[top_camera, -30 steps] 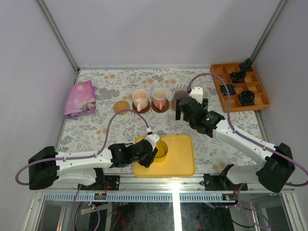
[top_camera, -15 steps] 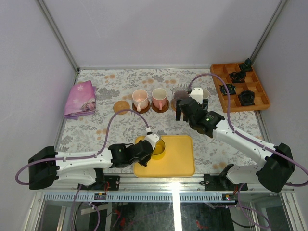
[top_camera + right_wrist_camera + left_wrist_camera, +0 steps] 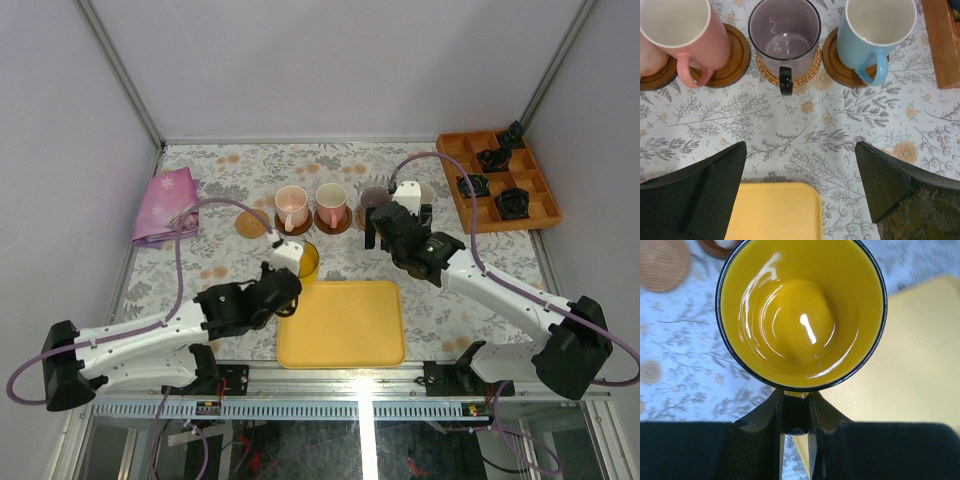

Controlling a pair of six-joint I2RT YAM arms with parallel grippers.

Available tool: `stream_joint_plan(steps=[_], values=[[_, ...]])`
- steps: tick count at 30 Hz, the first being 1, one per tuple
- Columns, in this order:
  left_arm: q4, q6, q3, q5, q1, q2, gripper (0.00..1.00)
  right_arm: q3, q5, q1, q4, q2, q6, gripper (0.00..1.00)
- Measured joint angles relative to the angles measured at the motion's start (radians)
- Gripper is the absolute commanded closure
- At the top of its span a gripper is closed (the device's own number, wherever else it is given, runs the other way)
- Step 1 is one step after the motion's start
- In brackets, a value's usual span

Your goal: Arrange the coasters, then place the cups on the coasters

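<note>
My left gripper (image 3: 796, 400) is shut on the handle of the yellow cup (image 3: 801, 310), holding it upright over the tablecloth just beyond the far left corner of the yellow tray (image 3: 340, 322). An empty tan coaster (image 3: 253, 221) lies to its far left. The pale pink cup (image 3: 291, 207), the pink cup (image 3: 682, 30), the grey-purple cup (image 3: 785, 35) and the light blue cup (image 3: 877, 30) each stand on a coaster in a row. My right gripper (image 3: 799, 150) hovers open over the cloth in front of the grey-purple cup, with nothing between its fingers.
An orange compartment box (image 3: 500, 180) with small black objects sits at the back right. A folded pink cloth (image 3: 167, 205) lies at the left edge. The yellow tray's bare surface lies at the near middle.
My left gripper shut on the yellow cup's handle, lifted it off the tray and carried it away toward the far left. The right arm has not moved.
</note>
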Motion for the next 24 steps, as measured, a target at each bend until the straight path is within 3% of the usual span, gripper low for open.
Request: stream_joint_plan(steps=[4, 11, 17, 24], values=[[-0.003, 0.008, 0.024, -0.037, 0.146, -0.043, 1.00, 0.021, 0.013, 0.000, 0.025, 0.027, -0.033, 0.02], [0.061, 0.089, 0.060, 0.019, 0.572, 0.004, 1.00, 0.100, 0.021, 0.000, 0.082, 0.108, -0.113, 0.00], [0.187, 0.164, 0.114, 0.113, 0.745, 0.149, 1.00, 0.187, 0.032, -0.026, 0.118, 0.155, -0.166, 0.00], [0.316, 0.210, 0.126, 0.245, 0.902, 0.317, 1.00, 0.225, 0.007, -0.218, 0.134, 0.163, -0.163, 0.00]])
